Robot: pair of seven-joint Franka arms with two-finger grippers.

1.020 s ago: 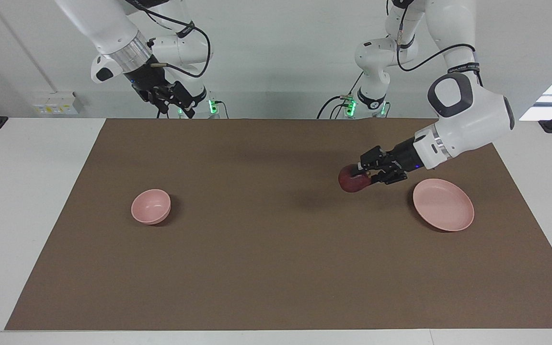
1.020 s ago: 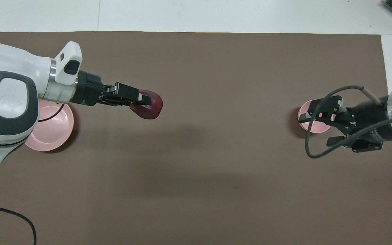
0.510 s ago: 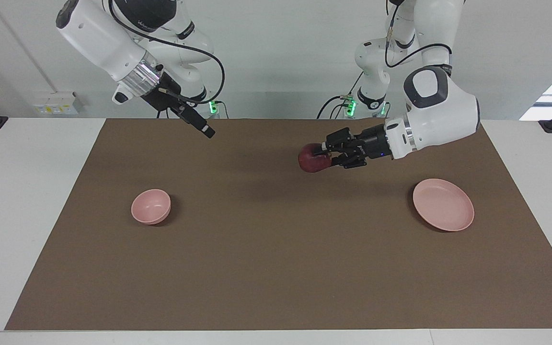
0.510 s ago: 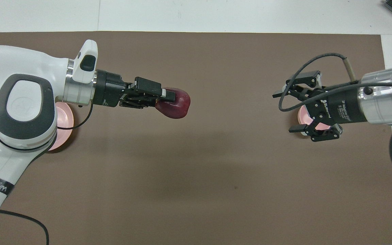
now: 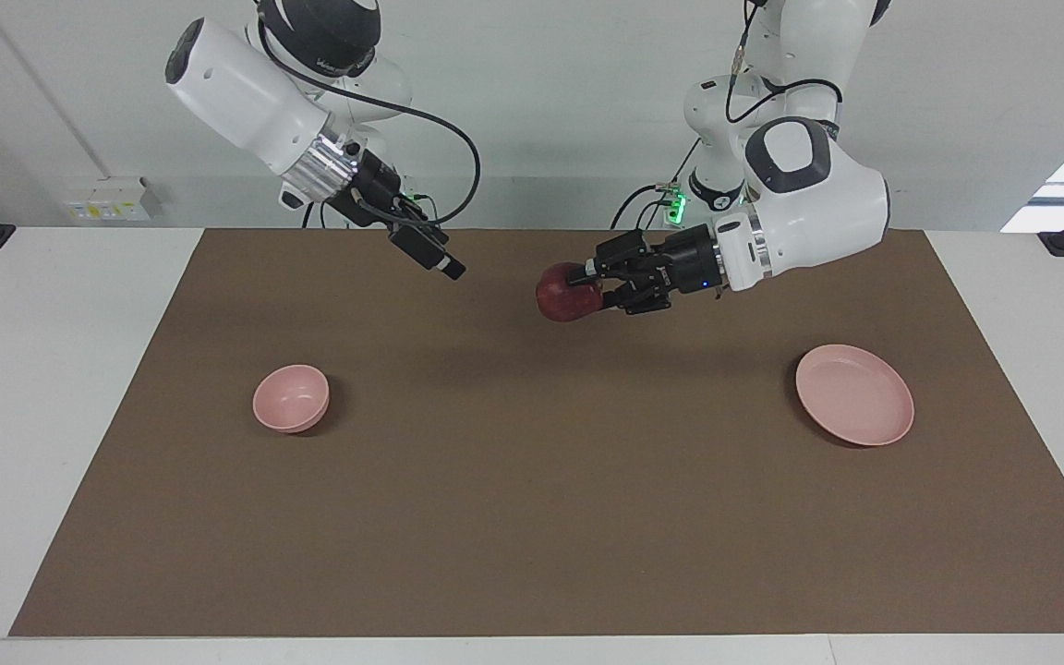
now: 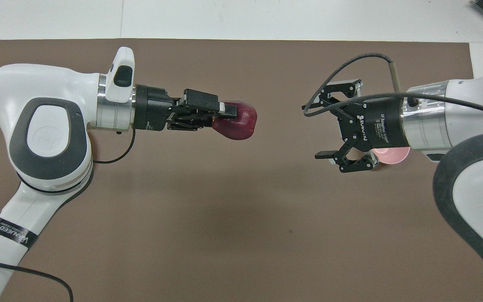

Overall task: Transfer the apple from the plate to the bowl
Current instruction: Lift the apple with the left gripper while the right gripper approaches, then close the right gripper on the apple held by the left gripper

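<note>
While the left gripper (image 5: 587, 284) holds the apple (image 5: 566, 292) up in the air, its two fingers are squeezed tight on the apple's sides. The apple is dark red and round. It hangs over the brown mat (image 5: 532, 517), over the middle part of it, between the plate (image 5: 854, 394) and the bowl (image 5: 291, 398). It is off the plate and touches nothing but the fingers.

The plate is flat, pink and has nothing on it. It lies on the mat toward the left arm's end of the table. From above it is hidden under the left arm.

The bowl is small, deep and pink. It sits on the mat toward the right arm's end of the table, well apart from the plate. From above only a bit of its rim (image 6: 392, 155) peeks out under the right arm.

The right gripper (image 6: 323, 130) is up in the air too, over the mat, and points at the apple. Its fingers are spread wide apart and hold nothing. There is a gap between it and the apple.
</note>
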